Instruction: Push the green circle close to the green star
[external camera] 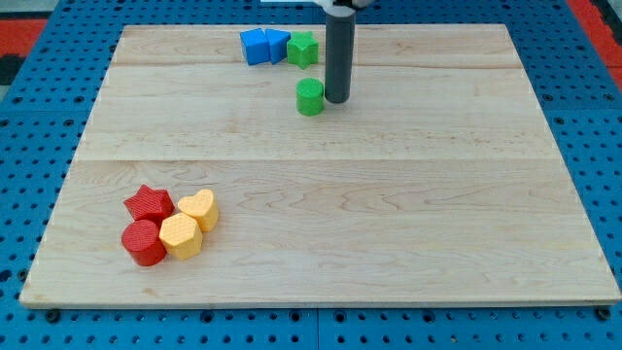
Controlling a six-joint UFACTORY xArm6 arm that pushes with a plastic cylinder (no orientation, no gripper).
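The green circle (pixel 310 97) lies on the wooden board near the view's top centre. The green star (pixel 302 49) lies a short way above it, at the board's top edge, with a gap between the two. My tip (pixel 336 99) stands right beside the green circle on its right side, touching it or nearly so. The dark rod rises straight up from the tip and out of the view's top.
Two blue blocks (pixel 264 45) sit touching the green star's left side. A red star (pixel 149 203), a red circle (pixel 144 242), a yellow heart (pixel 198 208) and a yellow hexagon (pixel 181 235) cluster at the view's bottom left. The board's wooden edge (pixel 321 300) borders blue pegboard.
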